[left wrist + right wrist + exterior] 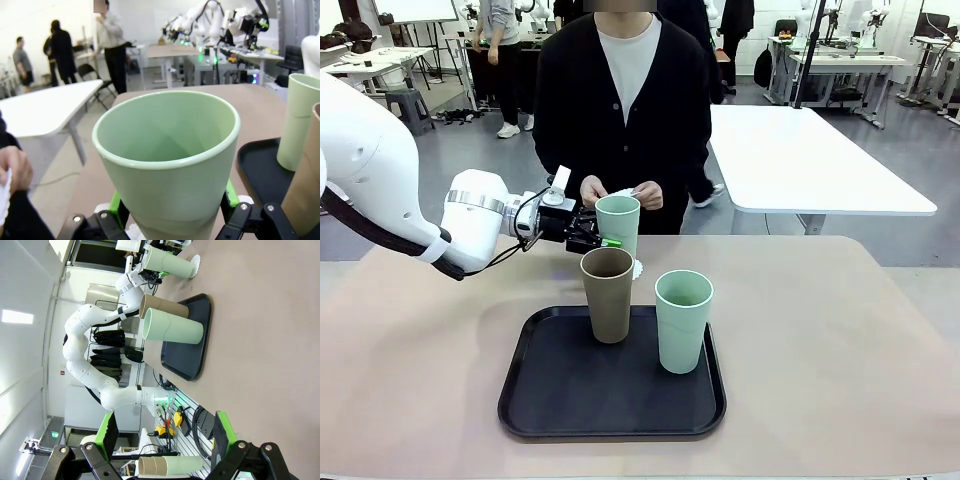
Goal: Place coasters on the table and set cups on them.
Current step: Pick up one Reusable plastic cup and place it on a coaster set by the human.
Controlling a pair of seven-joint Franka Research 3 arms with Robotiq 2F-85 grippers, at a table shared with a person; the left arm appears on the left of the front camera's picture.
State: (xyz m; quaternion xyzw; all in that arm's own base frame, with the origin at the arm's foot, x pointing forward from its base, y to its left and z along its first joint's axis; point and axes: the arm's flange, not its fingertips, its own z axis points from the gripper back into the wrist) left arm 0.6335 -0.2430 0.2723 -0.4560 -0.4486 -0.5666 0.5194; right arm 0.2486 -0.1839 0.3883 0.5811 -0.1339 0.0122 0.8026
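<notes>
Beige table (840,330) job, cup-setting step: my left gripper (603,241) clamps the mint cup (618,215) around the middle of its wall, upright over a coaster (638,267) just beyond the black tray (550,400). Next, I judge, seat it squarely and let go. My right gripper (165,440) gapes empty.

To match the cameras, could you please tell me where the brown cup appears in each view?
Front view: brown cup at centre, on the black tray.
Left wrist view: brown cup at the right edge, tray to its left.
Right wrist view: brown cup upper middle, on the tray.
Shared landmark: the black tray.
</notes>
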